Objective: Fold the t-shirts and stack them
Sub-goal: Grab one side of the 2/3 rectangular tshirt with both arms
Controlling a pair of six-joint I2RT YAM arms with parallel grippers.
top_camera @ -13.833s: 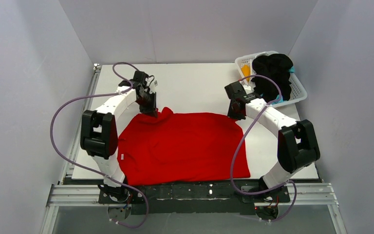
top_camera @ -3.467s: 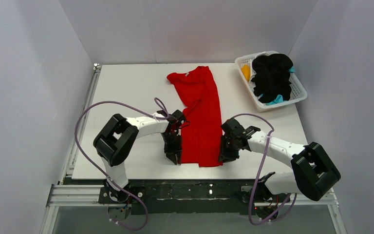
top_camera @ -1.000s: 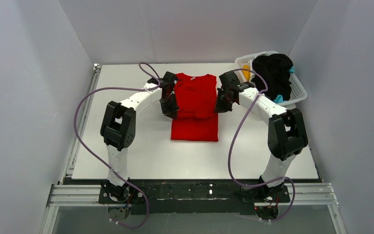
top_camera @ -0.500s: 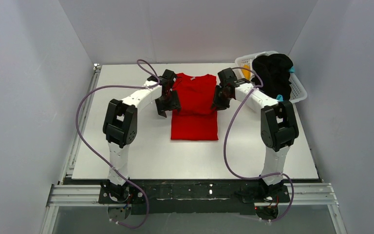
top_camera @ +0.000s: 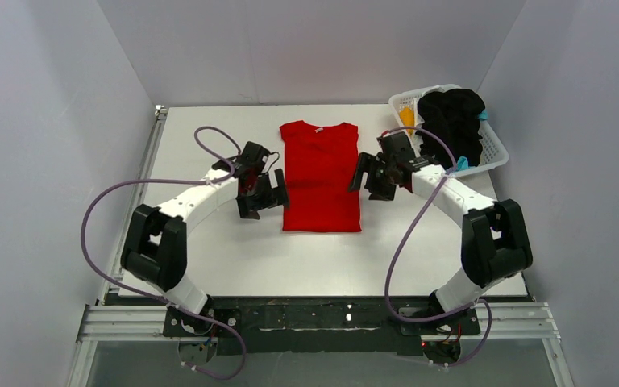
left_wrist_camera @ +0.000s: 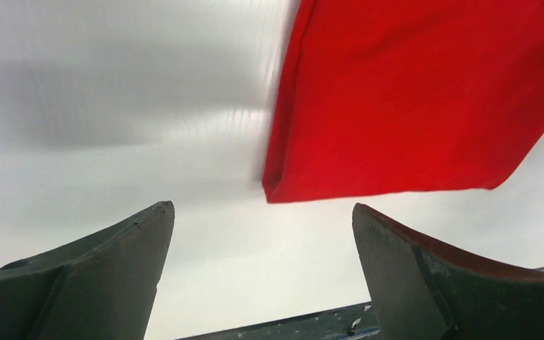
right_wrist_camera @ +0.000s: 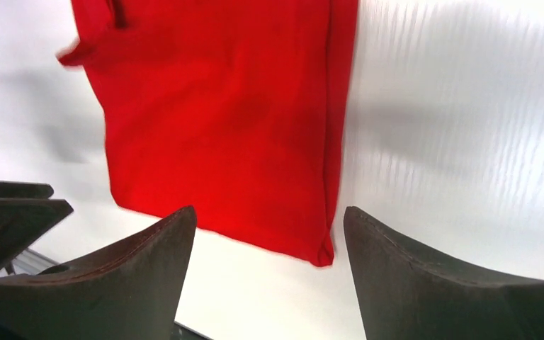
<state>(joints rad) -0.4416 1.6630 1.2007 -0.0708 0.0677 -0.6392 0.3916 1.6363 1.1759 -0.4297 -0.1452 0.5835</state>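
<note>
The red t-shirt (top_camera: 320, 175) lies folded into a narrow rectangle at the middle of the table, collar end to the far side. My left gripper (top_camera: 262, 197) hovers open just left of its near half, apart from the cloth. My right gripper (top_camera: 368, 179) hovers open just right of it. In the left wrist view the red t-shirt's (left_wrist_camera: 411, 99) near corner lies beyond the left gripper (left_wrist_camera: 261, 209), nothing between the fingers. The right wrist view shows the red t-shirt (right_wrist_camera: 219, 120) ahead of the right gripper (right_wrist_camera: 268, 211), also empty. Black t-shirts (top_camera: 450, 121) fill the basket.
The white lattice basket (top_camera: 493, 149) stands at the far right corner, with orange-yellow cloth (top_camera: 406, 119) and teal cloth (top_camera: 458, 164) showing under the black heap. Bare white table (top_camera: 209, 250) surrounds the red shirt. Grey walls enclose three sides.
Both grippers went from shut on the shirt's edges to open, let go of the cloth and drew back toward the near side. The red shirt now lies flat and folded.
</note>
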